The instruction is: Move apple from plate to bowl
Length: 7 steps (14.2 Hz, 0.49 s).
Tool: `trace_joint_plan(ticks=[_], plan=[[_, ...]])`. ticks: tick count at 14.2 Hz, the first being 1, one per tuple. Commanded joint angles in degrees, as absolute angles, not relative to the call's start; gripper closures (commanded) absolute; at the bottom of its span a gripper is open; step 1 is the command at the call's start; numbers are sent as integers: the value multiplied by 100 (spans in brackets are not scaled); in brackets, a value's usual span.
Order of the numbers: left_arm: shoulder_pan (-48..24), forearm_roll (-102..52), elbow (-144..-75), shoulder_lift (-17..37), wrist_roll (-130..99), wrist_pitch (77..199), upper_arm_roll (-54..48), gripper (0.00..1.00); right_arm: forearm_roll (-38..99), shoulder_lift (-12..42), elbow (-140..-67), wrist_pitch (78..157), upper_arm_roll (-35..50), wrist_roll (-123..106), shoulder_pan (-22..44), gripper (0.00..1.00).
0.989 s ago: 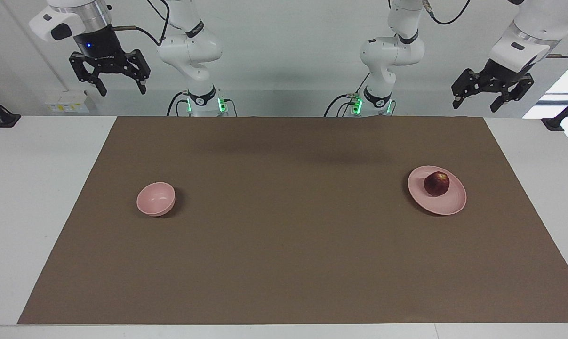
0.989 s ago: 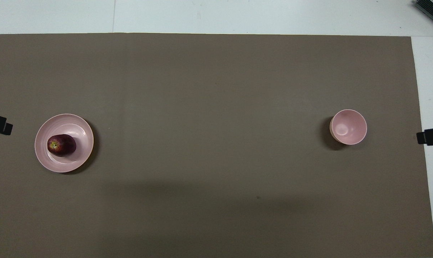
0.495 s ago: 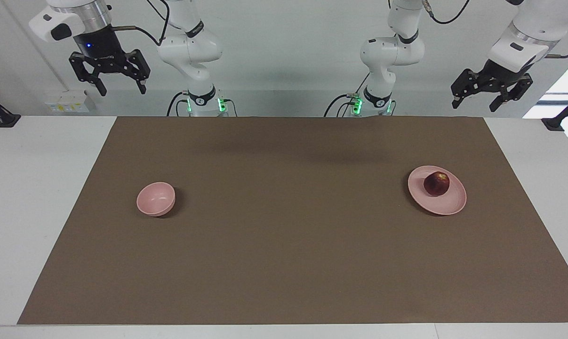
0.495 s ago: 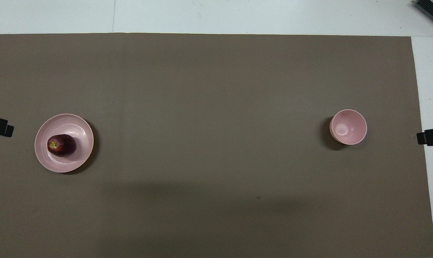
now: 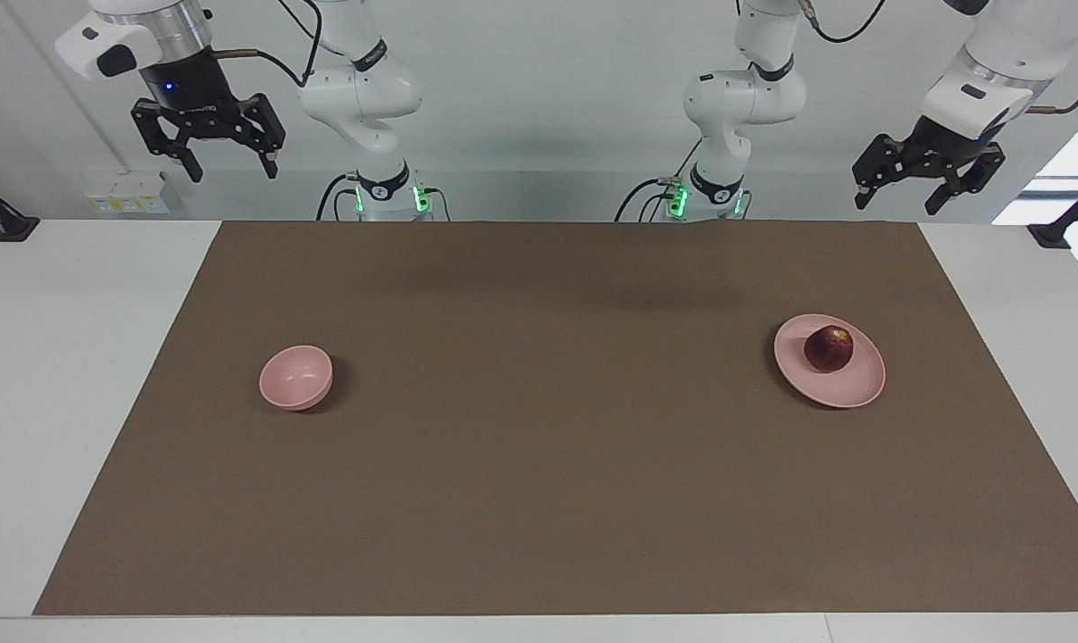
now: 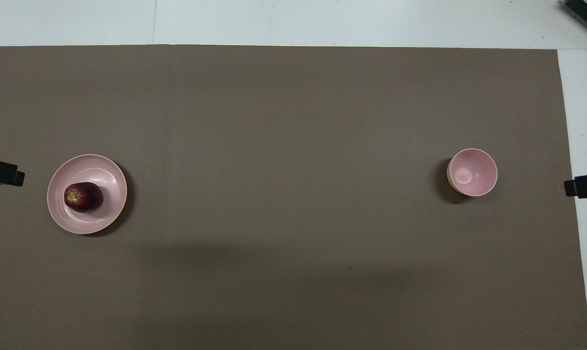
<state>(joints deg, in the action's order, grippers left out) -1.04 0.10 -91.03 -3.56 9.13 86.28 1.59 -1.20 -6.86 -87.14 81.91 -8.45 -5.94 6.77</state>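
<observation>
**Apple on plate, both arms raised**

The apple (image 5: 828, 347) sits on the pink plate (image 5: 851, 388) toward the left arm's end of the brown mat (image 5: 556, 464) on the tabletop (image 5: 56, 357); the pink bowl (image 5: 296, 378) stands well apart, toward the right arm's end; the left gripper (image 5: 928, 183) hangs high near its end of the mat, jaws spread wide, holding nothing; the right gripper (image 5: 208, 147) waits high at its own end, jaws wide open and empty.

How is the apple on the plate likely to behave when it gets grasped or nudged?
The apple is round and sits loose on the flat, low-rimmed plate, so a nudge would probably roll it. It looks firm, so it should hold its shape in a grip. Its smooth curved skin may slip unless squeezed across the middle.
</observation>
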Motion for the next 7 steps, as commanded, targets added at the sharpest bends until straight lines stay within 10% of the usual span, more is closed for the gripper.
trace_joint_plan(ticks=[1,7], plan=[[-79,-44,-9798,-536,1116,9122,255,0,-62,-738,-8780,8165,-826,-765,642,0],[-70,-44,-11064,-536,1564,10615,606,0,-62,-756,-8815,8165,-826,-765,642,0]])
